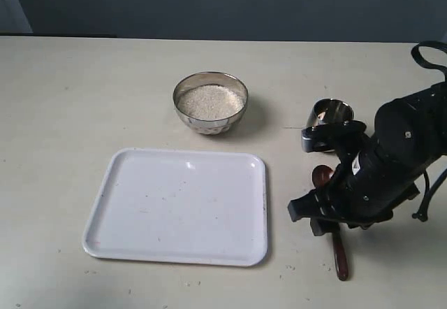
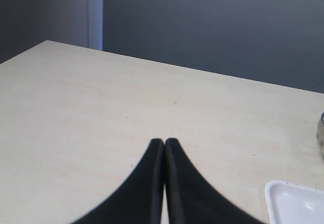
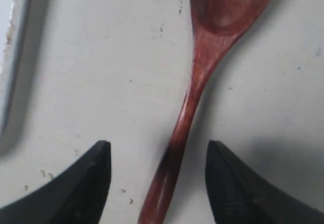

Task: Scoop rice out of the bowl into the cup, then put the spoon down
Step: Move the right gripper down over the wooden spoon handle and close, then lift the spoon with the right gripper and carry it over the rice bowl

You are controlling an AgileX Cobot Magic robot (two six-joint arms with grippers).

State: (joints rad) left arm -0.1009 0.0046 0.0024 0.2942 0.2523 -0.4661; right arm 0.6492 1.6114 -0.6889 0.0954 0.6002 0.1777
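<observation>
- Left gripper (image 2: 164, 142): jaws closed, empty, idle.
- Bowl (image 1: 209, 128) of rice (image 1: 210, 101): at tray's (image 1: 181, 204) 12 o'clock.
- Spoon (image 1: 322, 176): flat on table (image 1: 84, 92), 6 o'clock of cup (image 1: 331, 112).
- Right gripper (image 3: 158, 147): jaws open astride spoon; centre, descend, then close.

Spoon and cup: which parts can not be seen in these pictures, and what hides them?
Spoon, exterior view: mid-handle hidden behind the right gripper.
Spoon, right wrist view: bowl tip and handle end cut off by picture edges.
Cup, exterior view: base hidden by the right arm; contents too small to tell.
</observation>
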